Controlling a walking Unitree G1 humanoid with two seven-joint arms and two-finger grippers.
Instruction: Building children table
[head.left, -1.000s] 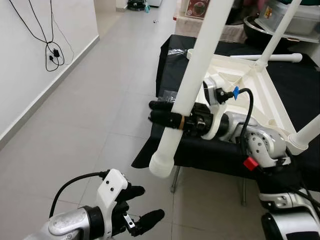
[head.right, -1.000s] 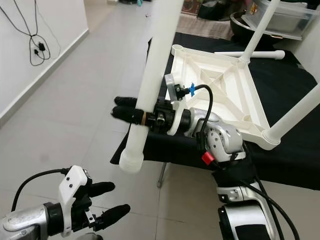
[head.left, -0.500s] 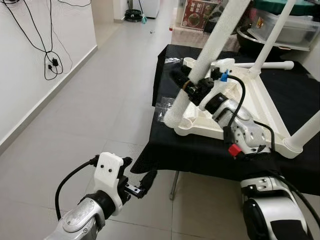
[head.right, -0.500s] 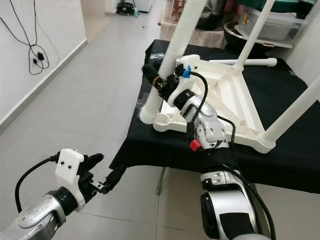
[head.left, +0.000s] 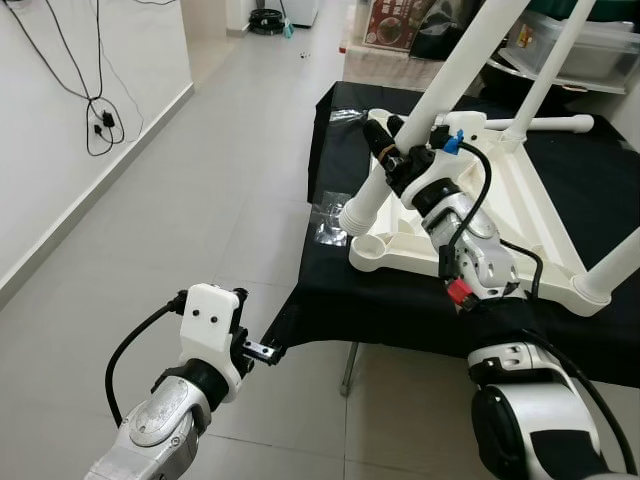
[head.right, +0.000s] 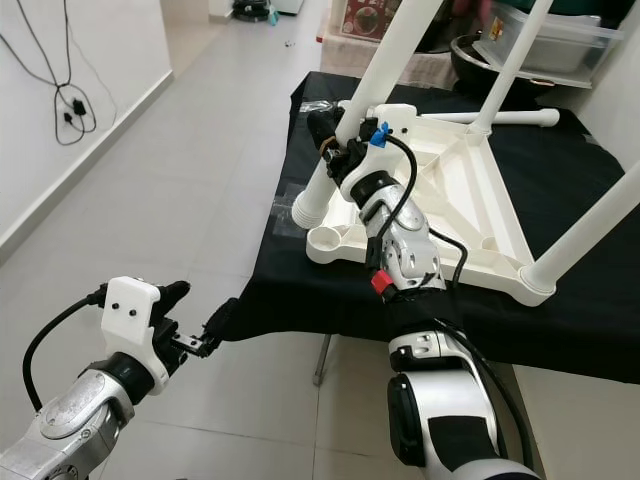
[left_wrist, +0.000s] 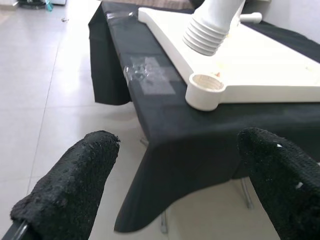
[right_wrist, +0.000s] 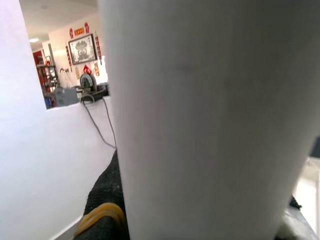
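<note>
Tabletop (head.left: 520, 215) upturned, two legs fitted, right gripper (head.left: 385, 140) clamping third leg (head.left: 425, 115), left gripper (left_wrist: 175, 180) open.

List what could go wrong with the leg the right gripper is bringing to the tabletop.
The right gripper holds the white leg tilted, its threaded end beside the corner socket, not over it; it may cross-thread or miss. The left gripper hangs open off the tabletop, so pushing could slide it on the black cloth.
</note>
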